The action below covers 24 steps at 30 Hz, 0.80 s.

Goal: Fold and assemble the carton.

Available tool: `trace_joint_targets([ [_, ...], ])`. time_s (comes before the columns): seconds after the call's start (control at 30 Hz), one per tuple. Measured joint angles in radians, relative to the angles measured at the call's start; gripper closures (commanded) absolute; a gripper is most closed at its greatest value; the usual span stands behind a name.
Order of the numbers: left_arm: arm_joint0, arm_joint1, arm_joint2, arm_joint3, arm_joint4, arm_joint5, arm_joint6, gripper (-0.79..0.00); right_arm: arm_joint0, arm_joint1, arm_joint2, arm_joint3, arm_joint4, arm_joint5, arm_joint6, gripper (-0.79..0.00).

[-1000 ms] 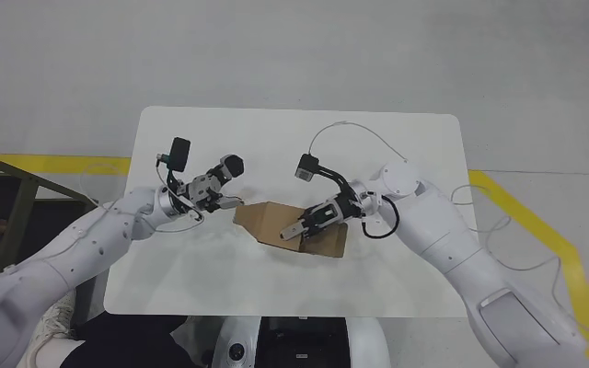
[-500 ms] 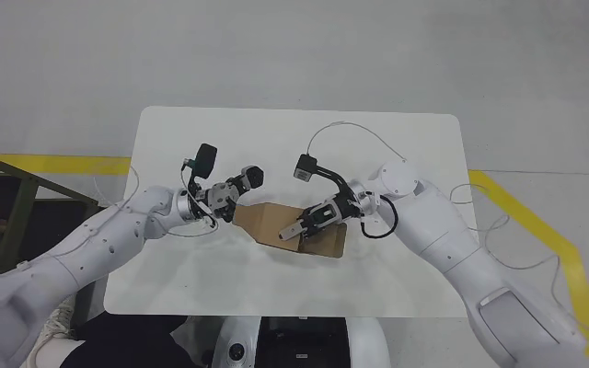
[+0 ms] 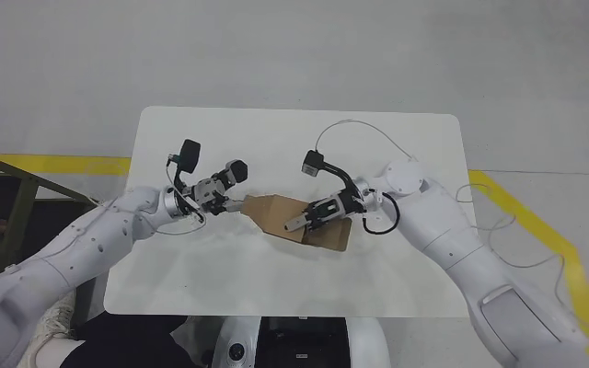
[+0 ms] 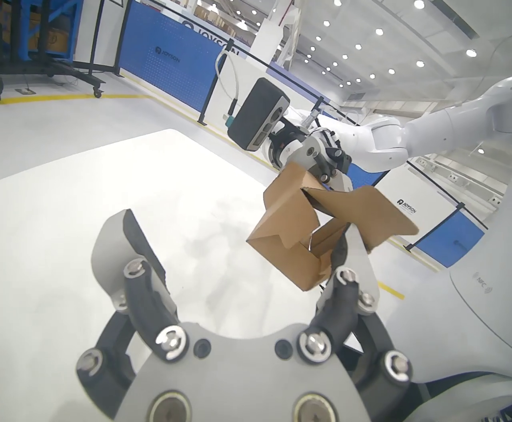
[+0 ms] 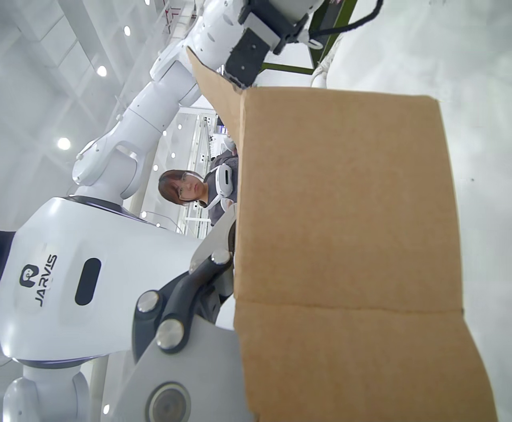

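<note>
While right end effector (image 3: 297,223) grips carton (image 3: 271,211), left end effector (image 4: 240,225) gapes wide.

White lettering with a small logo stands on the blue barrier panels (image 4: 168,54) beyond the table (image 4: 80,180).

White tabletop (image 3: 276,129), rounded corners, on grey floor (image 3: 294,46). Yellow floor tape (image 3: 64,164) runs out beyond its left and right edges. Dark green frame (image 3: 37,178) off the left edge. Hall behind: blue partition panels (image 4: 168,52), wheeled rack (image 4: 48,24), rows of ceiling lights (image 4: 376,32).
</note>
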Motion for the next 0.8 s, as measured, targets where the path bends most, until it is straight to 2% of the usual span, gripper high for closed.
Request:
trace_joint_targets([
  [0.13,-0.008,0.027,0.019,-0.023,-0.122,0.000,-0.131,-0.785,0.002,0.001,0.005,0.013,-0.027,-0.009,-0.010,0.000],
  [0.23,-0.019,0.050,0.049,-0.072,-0.271,0.000,-0.290,-0.785,0.005,0.001,0.008,0.014,-0.055,-0.014,-0.020,0.000],
  [0.33,-0.047,0.075,0.070,-0.114,-0.498,0.000,-0.504,-0.785,0.006,0.002,0.010,0.007,-0.085,-0.013,-0.030,0.000],
  [0.5,-0.093,0.112,0.037,-0.117,-0.912,0.000,-0.884,-0.785,-0.003,0.005,0.021,-0.012,-0.106,-0.020,-0.038,0.000],
  [0.67,-0.086,0.127,-0.024,-0.079,-1.168,0.000,-1.177,-0.785,-0.011,0.009,0.032,-0.024,-0.120,-0.019,-0.039,0.000],
  [0.8,-0.074,0.118,-0.060,-0.079,-1.212,0.000,-1.314,-0.785,-0.014,0.011,0.037,-0.036,-0.129,-0.008,-0.040,0.000],
])
